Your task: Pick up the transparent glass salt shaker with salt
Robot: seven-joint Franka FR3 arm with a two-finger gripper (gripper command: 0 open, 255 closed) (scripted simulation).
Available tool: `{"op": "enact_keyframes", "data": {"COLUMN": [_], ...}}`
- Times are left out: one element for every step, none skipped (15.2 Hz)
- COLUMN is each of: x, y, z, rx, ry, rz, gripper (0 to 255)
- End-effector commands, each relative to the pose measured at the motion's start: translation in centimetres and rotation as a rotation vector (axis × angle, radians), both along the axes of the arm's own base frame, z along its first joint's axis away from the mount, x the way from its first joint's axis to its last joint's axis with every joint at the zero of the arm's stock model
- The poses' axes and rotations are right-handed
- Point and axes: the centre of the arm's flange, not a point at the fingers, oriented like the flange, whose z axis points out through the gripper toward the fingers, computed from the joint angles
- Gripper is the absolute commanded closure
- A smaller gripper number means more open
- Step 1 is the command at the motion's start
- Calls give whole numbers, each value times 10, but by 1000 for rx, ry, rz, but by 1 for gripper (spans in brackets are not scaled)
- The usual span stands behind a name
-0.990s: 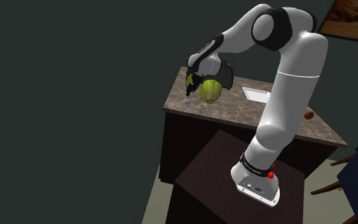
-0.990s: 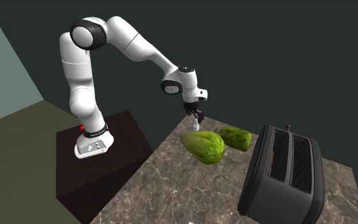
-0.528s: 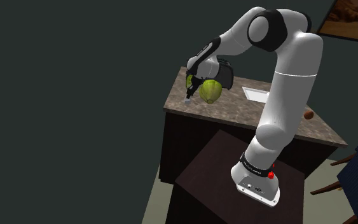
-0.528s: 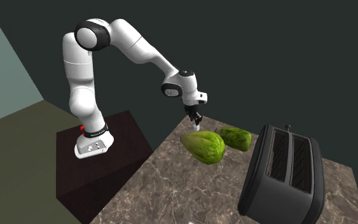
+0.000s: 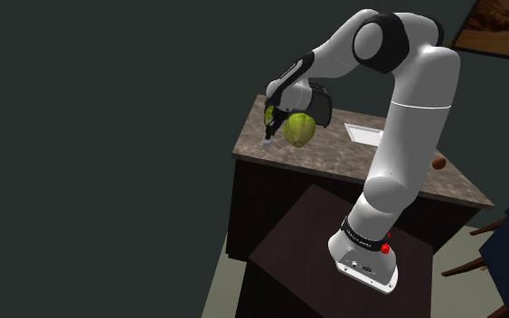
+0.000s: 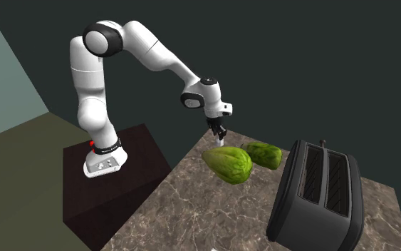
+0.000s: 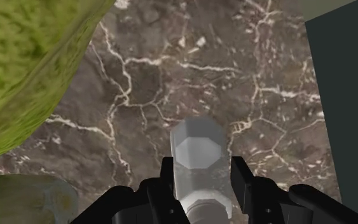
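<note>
Gripper [image 7: 201, 177] is closing on the salt shaker [image 7: 196, 156], with its two black fingers [image 7: 166, 181] pressing on either side of the clear body. The shaker is looking pale and see-through, its grey cap sitting nearest the palm and its eight-sided base facing away toward the tabletop [image 7: 152, 83]. The brown marbled surface with white veins is lying right under it.

In the shoulder view the white arm [image 5: 415, 108] is reaching over from the dark stand [image 5: 306, 244], and the gripper [image 5: 268, 134] is pointing down at the end of the tabletop on the shoulder view's left. The shaker is standing upright between the fingertips there, close to the edge. It is still resting on the surface, not yet lifted.

In the second exterior view the shaker [image 6: 220, 142] is showing as a small white sliver under the gripper, at the far corner of the tabletop nearest the stand. A big green squash [image 6: 228, 164] is lying just beside it, toward that view's right, not touching it. A smaller green squash [image 6: 264, 154] is lying beyond that one. A black toaster [image 6: 320, 196] is standing further to that view's right, apart from both. In the shoulder view a white sink [image 5: 365, 134] is sitting in the tabletop behind the arm
</note>
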Motion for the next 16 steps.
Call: {"op": "enact_keyframes", "data": {"x": [0,0,0,0,0,0,0,0,0,0,0,0,0,0,0,0], "y": [1,1,1,1,1,1,1,1,1,1,1,1,1,1,1,1], "z": [8,13,18,24,29,34,39,45,50,55,61,66,71,76,77,77], "rx": [0,0,0,0,0,0,0,0,0,0,0,0,0,0,0,0], "ry": [1,1,1,1,1,1,1,1,1,1,1,1,1,1,1,1], "rz": [1,1,1,1,1,1,1,1,1,1,1,1,1,1,1,1], "gripper": [255,255,255,255,255,255,255,255,255,255,255,255,255,255,255,255]}}
